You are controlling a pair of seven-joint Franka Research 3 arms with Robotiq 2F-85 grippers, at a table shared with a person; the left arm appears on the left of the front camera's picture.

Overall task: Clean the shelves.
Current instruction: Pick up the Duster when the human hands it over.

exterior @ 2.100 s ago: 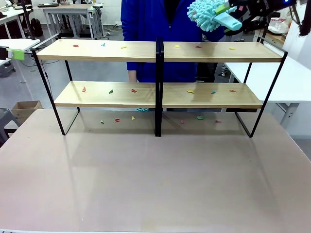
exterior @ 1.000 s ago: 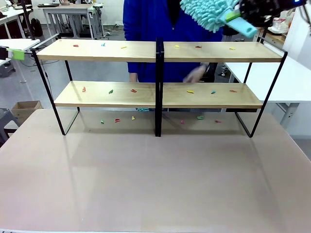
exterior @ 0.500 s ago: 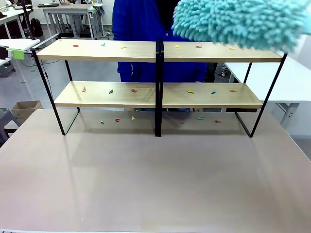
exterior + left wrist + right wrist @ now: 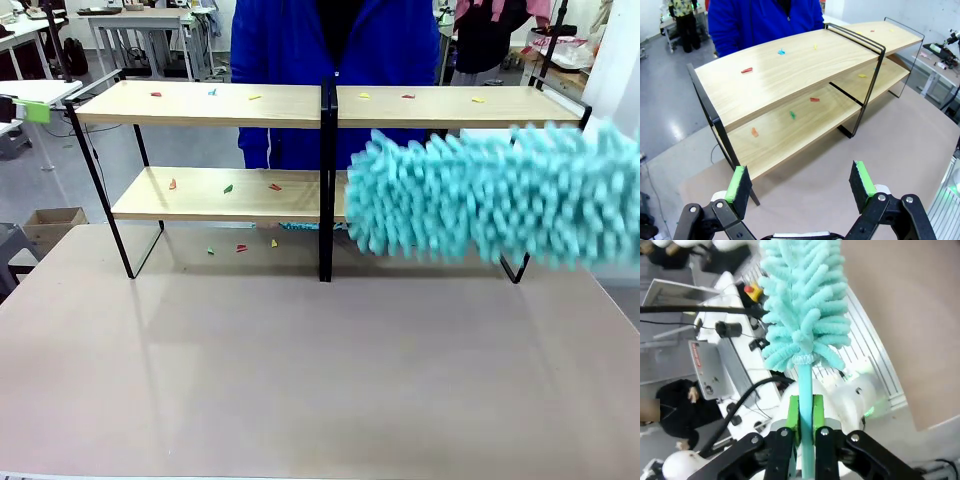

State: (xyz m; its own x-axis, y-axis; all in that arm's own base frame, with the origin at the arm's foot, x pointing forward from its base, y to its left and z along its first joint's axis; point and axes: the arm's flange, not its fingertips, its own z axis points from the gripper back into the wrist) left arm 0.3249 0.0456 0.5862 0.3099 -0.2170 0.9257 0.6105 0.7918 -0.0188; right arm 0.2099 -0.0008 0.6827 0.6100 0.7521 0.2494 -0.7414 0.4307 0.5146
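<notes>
The two shelves stand side by side at the table's far side, the left unit (image 4: 200, 103) and the right unit (image 4: 450, 105), also seen in the left wrist view (image 4: 790, 75). Small coloured scraps (image 4: 255, 98) lie on their boards and on the table beneath (image 4: 240, 248). A fluffy turquoise duster (image 4: 490, 195) hangs close to the camera and hides most of the right unit's lower board. My right gripper (image 4: 806, 415) is shut on the duster's thin handle (image 4: 805, 385), with the head (image 4: 802, 300) above. My left gripper (image 4: 800, 187) is open, short of the left unit's end.
A person in a blue top (image 4: 330, 40) stands behind the shelves. A white table (image 4: 610, 170) stands at the right and a cardboard box (image 4: 50, 225) sits on the floor at the left. The beige table (image 4: 300, 380) stretches bare in front of the shelves.
The duster has swung from high at the top right down and toward the camera, now across the right unit's lower half. The person's hand by the lower board is gone.
</notes>
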